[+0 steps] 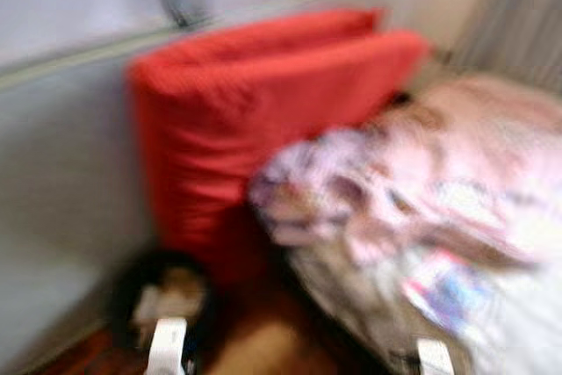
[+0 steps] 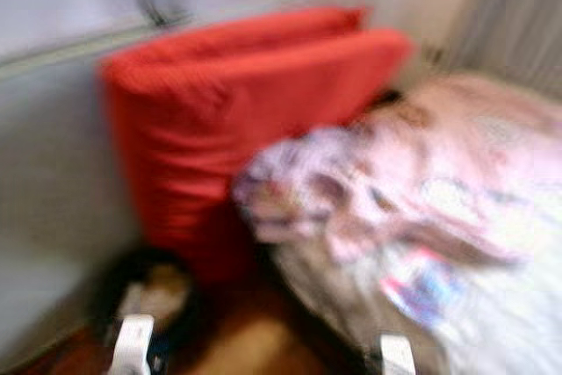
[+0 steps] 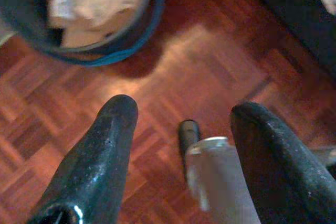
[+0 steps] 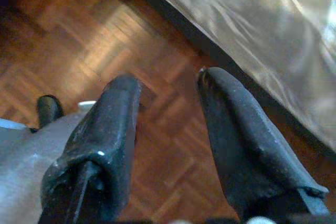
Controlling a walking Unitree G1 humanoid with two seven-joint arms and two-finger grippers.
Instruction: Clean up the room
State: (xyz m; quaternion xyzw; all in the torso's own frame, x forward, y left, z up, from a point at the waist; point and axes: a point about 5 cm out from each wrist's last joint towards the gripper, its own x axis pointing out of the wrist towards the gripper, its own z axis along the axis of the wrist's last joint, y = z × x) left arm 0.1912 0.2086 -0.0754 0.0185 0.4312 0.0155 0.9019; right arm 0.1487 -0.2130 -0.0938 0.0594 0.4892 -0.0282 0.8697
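Note:
The head views are blurred. A rumpled pink patterned blanket lies piled on a bed at the right. A big red cushion leans against the grey wall at the bed's head. On the floor to the left stands a dark round bin with paper and cardboard inside, also the bin. My left gripper hangs open over the wooden floor near the bin, holding nothing. My right gripper hangs open beside the bed's edge, holding nothing.
Reddish parquet floor lies between the bin and the bed. The bed's side is draped in pale cloth above a dark base. A grey wall runs along the left. Curtains hang at the far right.

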